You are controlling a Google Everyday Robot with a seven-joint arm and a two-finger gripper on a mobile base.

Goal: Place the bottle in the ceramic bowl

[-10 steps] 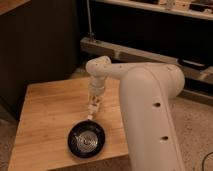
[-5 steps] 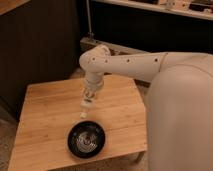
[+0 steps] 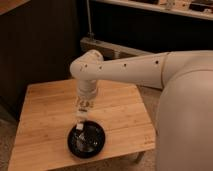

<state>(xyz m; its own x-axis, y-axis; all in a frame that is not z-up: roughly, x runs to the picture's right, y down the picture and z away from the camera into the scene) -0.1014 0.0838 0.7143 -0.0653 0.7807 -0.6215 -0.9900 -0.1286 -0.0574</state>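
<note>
The ceramic bowl [image 3: 87,141], round, glossy black with a greyish centre, sits on the wooden table [image 3: 45,110] near its front edge. My gripper [image 3: 81,116] points straight down well above the bowl's far left rim. It is opening around the small white bottle [image 3: 80,123], which hangs upright below the fingers. The bottle's lower end shows against the bowl's upper left part. I cannot tell whether it touches the bowl.
My white arm [image 3: 130,67] reaches in from the right across the table's back, and my bulky body [image 3: 187,120] fills the right side. Dark cabinets [image 3: 40,40] and a low metal rail [image 3: 115,49] stand behind the table.
The gripper with the bottle has moved up and towards the front, from above the table's middle to above the bowl's far left rim. The bowl has not moved on the table.
</note>
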